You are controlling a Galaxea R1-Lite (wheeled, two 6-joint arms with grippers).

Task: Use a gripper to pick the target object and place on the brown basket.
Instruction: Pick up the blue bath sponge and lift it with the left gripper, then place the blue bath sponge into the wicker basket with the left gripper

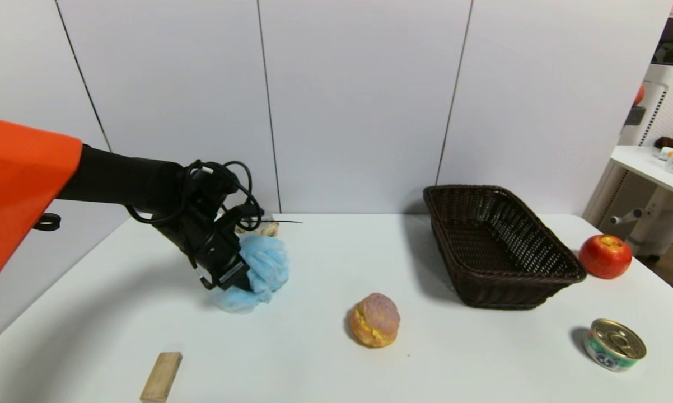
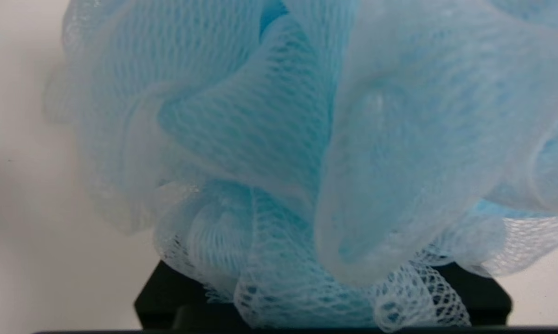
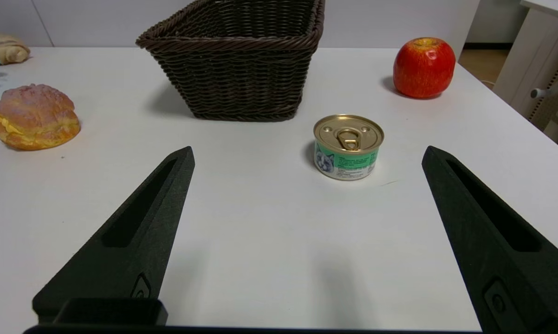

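The light-blue mesh bath pouf sits on the white table at the left-centre. My left gripper reaches down from the left and is pressed into the pouf's near side. In the left wrist view the pouf fills the picture, and its mesh bunches between the black fingers, which are drawn in on it. The brown wicker basket stands empty at the right-centre, well apart from the pouf. My right gripper is open and empty, low over the near right of the table, facing the basket.
An orange-pink bun lies between pouf and basket. A striped bread roll lies behind the left gripper. A red apple is right of the basket, a green cat-food can at front right, a wooden block at front left.
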